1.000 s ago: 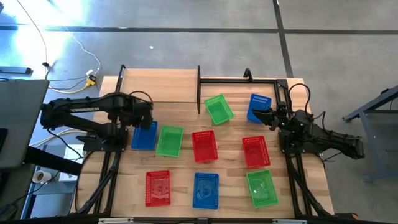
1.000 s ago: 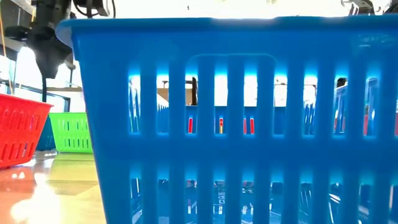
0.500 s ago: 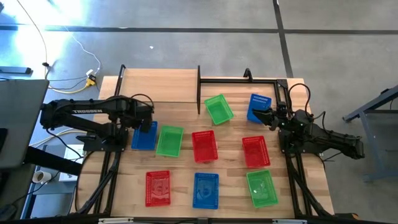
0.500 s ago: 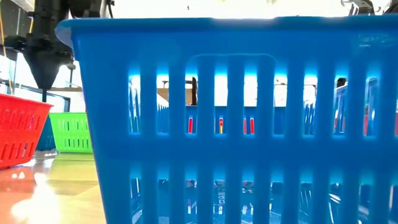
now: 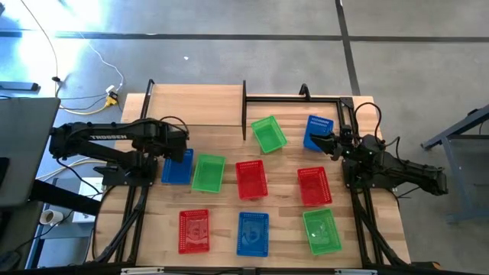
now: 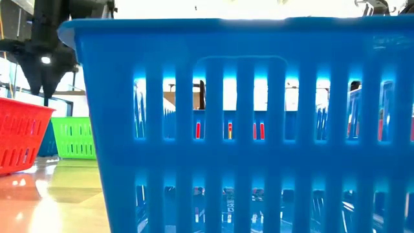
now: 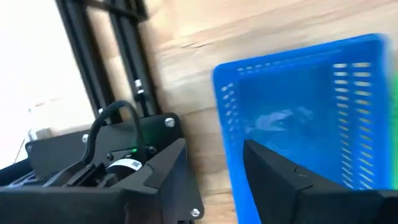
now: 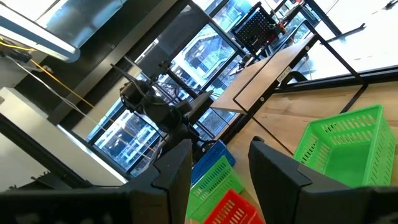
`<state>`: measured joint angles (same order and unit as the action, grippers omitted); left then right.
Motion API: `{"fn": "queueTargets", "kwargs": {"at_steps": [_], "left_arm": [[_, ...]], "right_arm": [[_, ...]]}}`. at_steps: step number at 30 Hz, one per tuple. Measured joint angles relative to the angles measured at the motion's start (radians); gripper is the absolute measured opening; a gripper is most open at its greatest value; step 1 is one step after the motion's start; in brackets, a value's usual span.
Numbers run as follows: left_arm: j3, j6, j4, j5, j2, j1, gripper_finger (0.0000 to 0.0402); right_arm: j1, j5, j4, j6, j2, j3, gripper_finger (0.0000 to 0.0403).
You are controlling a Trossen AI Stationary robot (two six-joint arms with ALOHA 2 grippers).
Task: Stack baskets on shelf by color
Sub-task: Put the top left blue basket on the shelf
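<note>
Blue basket (image 5: 177, 166) beneath left gripper (image 5: 178, 154), jaws apart astride its rim; risk: snagging, dragging on lift. Right gripper (image 5: 324, 141) idle, jaws apart.

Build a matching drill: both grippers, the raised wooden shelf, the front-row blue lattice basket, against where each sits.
1 left gripper
2 right gripper
3 raised light wooden plank shelf
4 front-row blue plastic lattice basket

a between red basket and green basket
b bears no basket
c at left-side blue basket
d at rear-right blue basket

Pairs: 1-c, 2-d, 3-b, 4-a
</note>
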<state>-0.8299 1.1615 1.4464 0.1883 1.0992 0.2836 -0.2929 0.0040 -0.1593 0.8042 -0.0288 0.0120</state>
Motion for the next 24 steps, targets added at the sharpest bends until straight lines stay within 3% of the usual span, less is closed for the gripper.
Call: {"fn": "queueTargets", "kwargs": {"at_steps": [6, 24], "left_arm": [[0.058, 0.04, -0.091, -0.022, 0.002, 0.0, 0.0153], [0.064, 0.04, -0.111, -0.015, 0.037, 0.0, 0.0147]], "right_arm": [[0.0, 0.0, 0.0, 0.001, 0.0, 0.0, 0.0145], [0.0, 0.0, 0.0, 0.002, 0.0, 0.0, 0.0145]]}}
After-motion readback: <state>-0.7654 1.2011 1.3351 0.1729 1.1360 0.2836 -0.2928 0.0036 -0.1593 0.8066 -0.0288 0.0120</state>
